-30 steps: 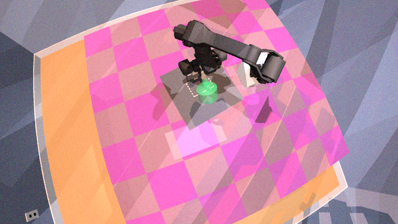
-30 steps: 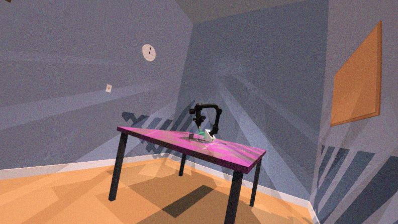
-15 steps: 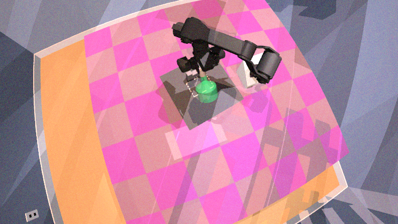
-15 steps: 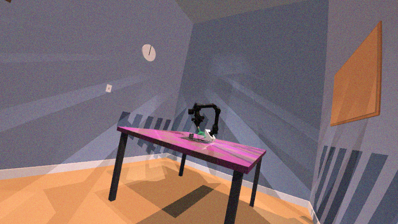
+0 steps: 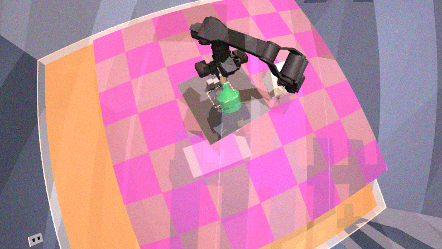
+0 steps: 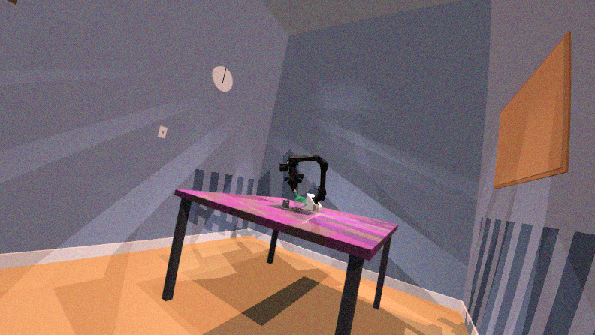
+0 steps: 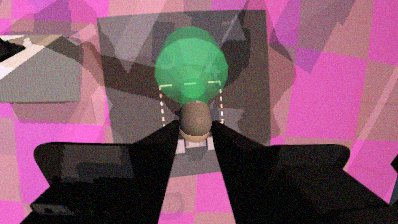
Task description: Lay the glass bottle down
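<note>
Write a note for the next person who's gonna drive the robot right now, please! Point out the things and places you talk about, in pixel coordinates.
Gripper [image 5: 221, 73] [image 7: 195, 125]: shut on the green glass bottle's neck [image 5: 223, 79] [image 7: 195, 119].
Bottle [image 5: 229, 100] [image 6: 300, 199] [image 7: 191, 65]: tilted, its body partly over the dashed outline [image 5: 211, 99] [image 7: 162, 107] and partly past it.
Grey U-shaped rest [image 5: 212, 82] [image 6: 285, 203]: beside the neck; the neck isn't in it.
Done: bottle gripped and leaning.
Left: lay it flat, neck in the rest, body inside the outline, then let go. Go gently, glass may break!
</note>
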`<state>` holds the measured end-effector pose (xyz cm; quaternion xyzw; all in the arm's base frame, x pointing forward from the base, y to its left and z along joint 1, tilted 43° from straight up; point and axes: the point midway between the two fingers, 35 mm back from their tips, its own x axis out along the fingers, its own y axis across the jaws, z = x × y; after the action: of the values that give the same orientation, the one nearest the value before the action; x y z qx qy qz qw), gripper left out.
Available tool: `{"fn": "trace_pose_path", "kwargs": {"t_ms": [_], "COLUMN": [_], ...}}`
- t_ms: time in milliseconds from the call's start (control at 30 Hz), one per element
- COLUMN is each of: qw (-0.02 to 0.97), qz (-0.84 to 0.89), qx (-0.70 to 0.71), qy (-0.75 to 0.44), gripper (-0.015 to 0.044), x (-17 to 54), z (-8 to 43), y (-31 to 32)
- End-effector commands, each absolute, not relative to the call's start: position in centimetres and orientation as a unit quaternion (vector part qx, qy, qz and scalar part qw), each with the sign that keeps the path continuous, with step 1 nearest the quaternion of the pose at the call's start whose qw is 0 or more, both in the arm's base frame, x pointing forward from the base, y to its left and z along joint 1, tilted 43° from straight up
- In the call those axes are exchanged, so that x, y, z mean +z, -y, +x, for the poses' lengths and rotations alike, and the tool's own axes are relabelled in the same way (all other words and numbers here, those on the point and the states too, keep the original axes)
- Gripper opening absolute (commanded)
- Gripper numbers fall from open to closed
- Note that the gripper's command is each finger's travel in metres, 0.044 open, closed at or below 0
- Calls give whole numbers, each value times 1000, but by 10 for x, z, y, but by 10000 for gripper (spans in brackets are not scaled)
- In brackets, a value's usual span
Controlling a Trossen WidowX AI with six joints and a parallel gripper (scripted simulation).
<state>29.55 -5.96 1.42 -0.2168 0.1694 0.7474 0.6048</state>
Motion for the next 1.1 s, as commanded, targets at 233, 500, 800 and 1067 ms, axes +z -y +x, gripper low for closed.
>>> {"fn": "trace_pose_path", "kwargs": {"t_ms": [233,500,800,1067], "qw": [606,608,610,612], "qz": [-215,-211,-207,-205], "qx": [747,746,745,744], "qy": [-170,-171,-172,-173], "gripper": [118,118,118,118], "x": [-1,-8,-18,-27], "z": [299,300,301,303], "y": [65,67,70,71]}}
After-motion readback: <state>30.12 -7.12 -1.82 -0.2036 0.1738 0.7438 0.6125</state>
